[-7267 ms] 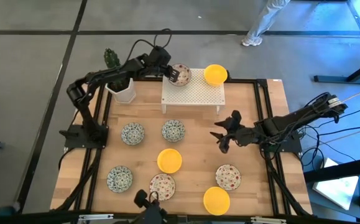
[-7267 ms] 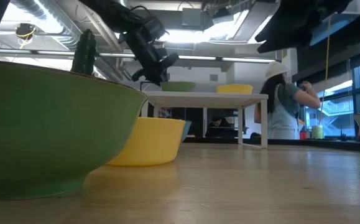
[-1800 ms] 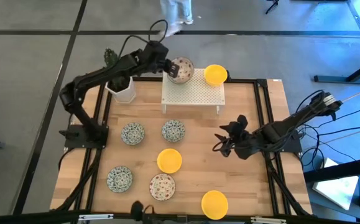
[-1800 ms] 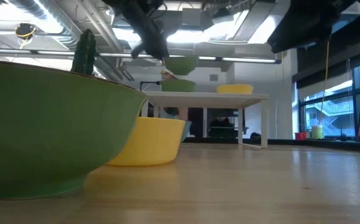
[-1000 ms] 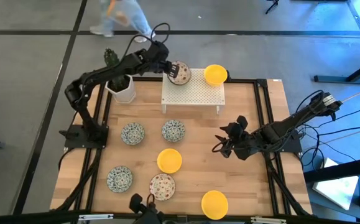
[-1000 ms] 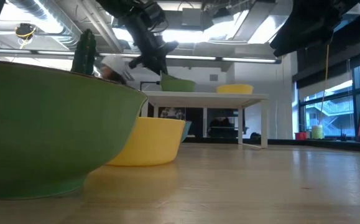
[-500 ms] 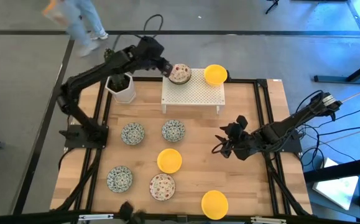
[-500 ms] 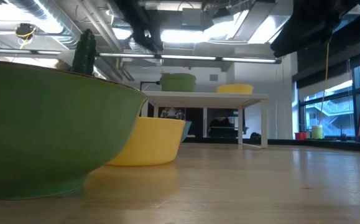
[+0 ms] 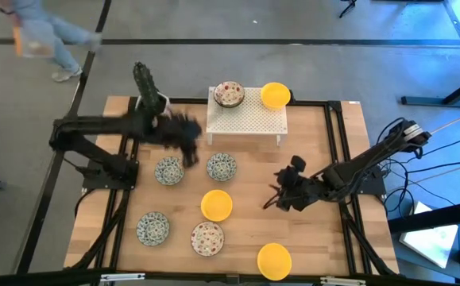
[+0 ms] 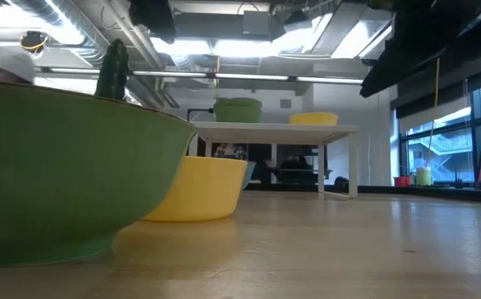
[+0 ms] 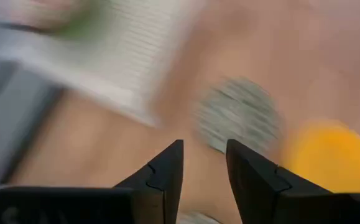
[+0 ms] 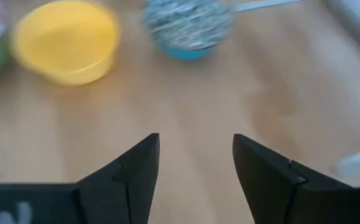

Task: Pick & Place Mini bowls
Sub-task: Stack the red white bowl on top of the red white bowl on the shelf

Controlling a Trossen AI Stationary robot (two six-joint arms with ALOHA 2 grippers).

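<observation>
My left gripper [image 9: 188, 151] is open and hovers over the table between the white rack [image 9: 247, 119] and two blue-green bowls [image 9: 169, 170] [image 9: 222, 166]. In the left wrist view the gripper [image 11: 204, 155] shows one blue-green bowl [image 11: 239, 115] and a yellow bowl [image 11: 329, 155] ahead. A reddish-speckled bowl [image 9: 229, 94] and a yellow bowl [image 9: 275, 94] rest on the rack. My right gripper [image 9: 279, 195] is open above bare wood, right of the middle yellow bowl [image 9: 217, 204]. Its own view, past the gripper [image 12: 195, 149], shows a yellow bowl [image 12: 64, 40] and a blue-green bowl [image 12: 189, 25].
A third blue-green bowl [image 9: 152, 228], a reddish-speckled bowl [image 9: 207, 237] and a yellow bowl [image 9: 275, 260] sit near the table's near edge. The cactus in its white pot [image 9: 152, 99] stands at the far left corner. A person [image 9: 43, 32] walks beyond the table.
My left gripper has come away from the speckled bowl, which stays on the rack. The gripper has swung quickly toward the near edge and up, to above the blue-green bowls. My right gripper has shifted slightly toward the table's near left.
</observation>
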